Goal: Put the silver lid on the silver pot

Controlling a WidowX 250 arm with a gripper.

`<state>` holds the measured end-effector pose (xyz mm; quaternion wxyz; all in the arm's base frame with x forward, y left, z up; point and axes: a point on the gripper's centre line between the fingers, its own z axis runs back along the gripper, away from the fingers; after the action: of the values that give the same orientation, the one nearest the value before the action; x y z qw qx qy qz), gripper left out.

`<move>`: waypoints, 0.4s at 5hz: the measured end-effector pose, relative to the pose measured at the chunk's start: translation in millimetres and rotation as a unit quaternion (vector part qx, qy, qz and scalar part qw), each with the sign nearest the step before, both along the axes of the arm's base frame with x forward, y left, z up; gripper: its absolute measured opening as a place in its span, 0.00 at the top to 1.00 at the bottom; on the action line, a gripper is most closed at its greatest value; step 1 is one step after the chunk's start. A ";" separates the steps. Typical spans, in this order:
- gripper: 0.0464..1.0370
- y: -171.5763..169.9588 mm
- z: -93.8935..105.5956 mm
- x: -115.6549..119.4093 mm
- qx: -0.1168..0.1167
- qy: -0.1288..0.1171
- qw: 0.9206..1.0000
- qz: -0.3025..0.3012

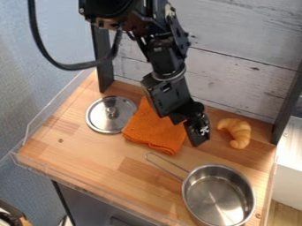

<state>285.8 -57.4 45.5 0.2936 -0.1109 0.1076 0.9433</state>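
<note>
The black gripper (198, 128) hangs over the right edge of the orange cloth, between the lid and the croissant; how its jaws stand cannot be made out. On the left of the wooden surface lies the round silver lid (110, 114), its knob upward, beside the cloth and apart from the gripper. At the front right stands the silver pot (217, 196), uncovered, its wire handle pointing to the upper left.
A folded orange cloth (154, 129) lies right of the lid. The toy croissant (237, 132) is at the back right. A plank wall (242, 57) rises behind, and a clear rail (53, 101) runs along the left edge of the wooden counter (88, 152).
</note>
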 end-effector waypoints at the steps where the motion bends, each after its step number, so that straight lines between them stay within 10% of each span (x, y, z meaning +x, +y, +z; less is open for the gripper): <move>1: 0.04 0.1 -6.2 -1.5 0.001 0.011 1.000 0.001; 2: 0.04 21.0 -6.8 4.5 0.001 0.005 0.999 0.041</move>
<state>290.3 -36.5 38.7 0.2540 -0.1106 0.1030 0.9553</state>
